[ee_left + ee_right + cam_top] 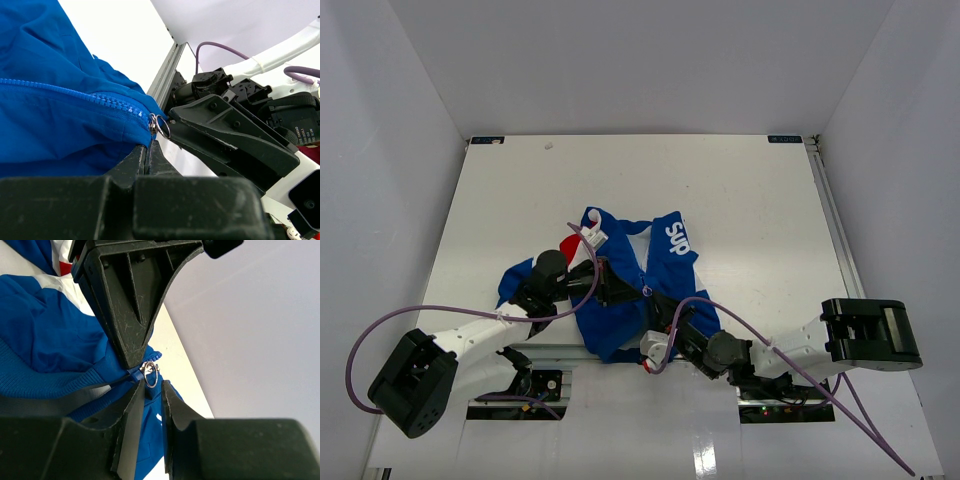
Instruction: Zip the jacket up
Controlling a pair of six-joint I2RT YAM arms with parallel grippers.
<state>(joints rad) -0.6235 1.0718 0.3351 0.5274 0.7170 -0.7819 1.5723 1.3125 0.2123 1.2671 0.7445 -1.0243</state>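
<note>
One jacket [612,328], crumpled at the near middle of the table [740,200], is pinched just beside its ring pull [150,376] by left fingers [135,160] pressed together, right fingers [132,420] narrowly spread around that ring; zipping is judged scarcely begun.

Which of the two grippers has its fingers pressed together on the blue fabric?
The left gripper: its fingers meet on the jacket beside the zipper ring, while the right gripper shows a gap.
</note>
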